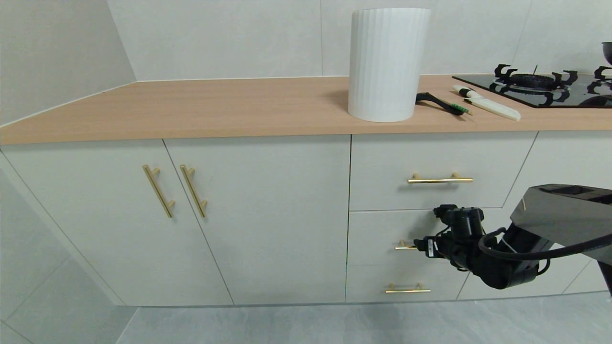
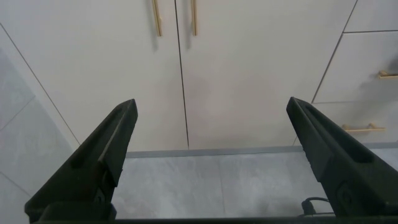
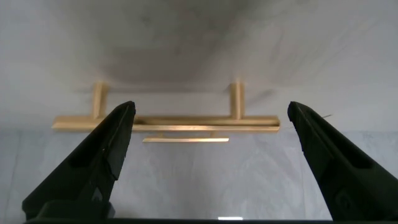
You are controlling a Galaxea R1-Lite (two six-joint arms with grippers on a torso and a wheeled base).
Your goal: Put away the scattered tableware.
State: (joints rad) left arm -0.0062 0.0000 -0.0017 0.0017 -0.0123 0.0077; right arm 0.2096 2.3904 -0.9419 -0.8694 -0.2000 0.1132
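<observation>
On the wooden countertop (image 1: 215,105) stands a tall white ribbed holder (image 1: 387,62). Just right of it lie a black-handled utensil with a green tip (image 1: 439,102) and a white knife (image 1: 488,104). My right gripper (image 1: 421,244) is low in front of the drawers, at the gold handle of the middle drawer (image 1: 404,247). In the right wrist view that gripper (image 3: 211,115) is open, with the handle bar (image 3: 165,123) running across just beyond its fingertips. My left gripper (image 2: 211,106) is open and holds nothing, facing the cabinet doors (image 2: 249,74) near the floor.
A black gas hob (image 1: 540,86) occupies the counter's right end. Top (image 1: 440,180) and bottom (image 1: 407,289) drawer handles sit above and below my right gripper. Double doors with gold handles (image 1: 174,191) fill the left cabinet. Grey floor tiles (image 1: 287,325) lie below.
</observation>
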